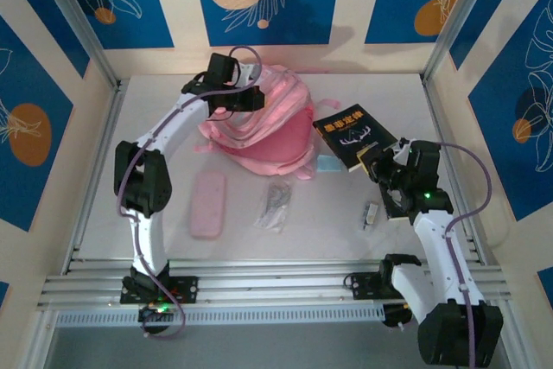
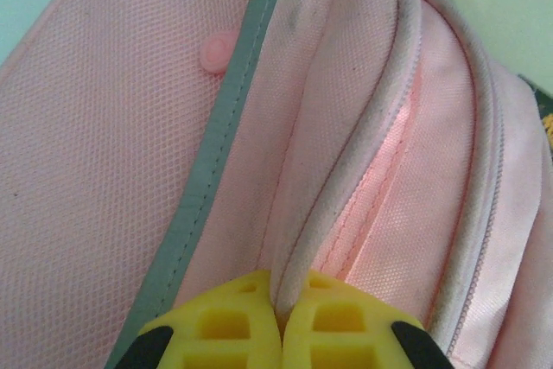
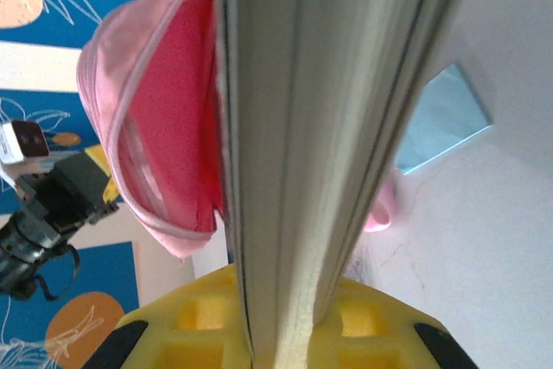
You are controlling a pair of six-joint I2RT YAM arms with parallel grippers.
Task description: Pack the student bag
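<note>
The pink student bag (image 1: 268, 123) lies at the back middle of the table, its mouth turned to the right. My left gripper (image 1: 244, 98) sits on its upper left side, shut on the piped rim of the bag's opening (image 2: 346, 179), which runs up between the yellow fingers (image 2: 233, 321). My right gripper (image 1: 380, 164) is shut on a black book (image 1: 354, 136) with yellow lettering, held just right of the bag. In the right wrist view the book's page edges (image 3: 337, 127) rise from the fingers, with the bag's red lining (image 3: 177, 118) behind.
A flat pink pencil case (image 1: 208, 203) lies front left. A clear packet (image 1: 275, 205) sits beside it, and a small white item (image 1: 371, 213) lies farther right. A pale blue pad (image 1: 327, 163) (image 3: 441, 118) rests under the book's near corner. Metal rails frame the table.
</note>
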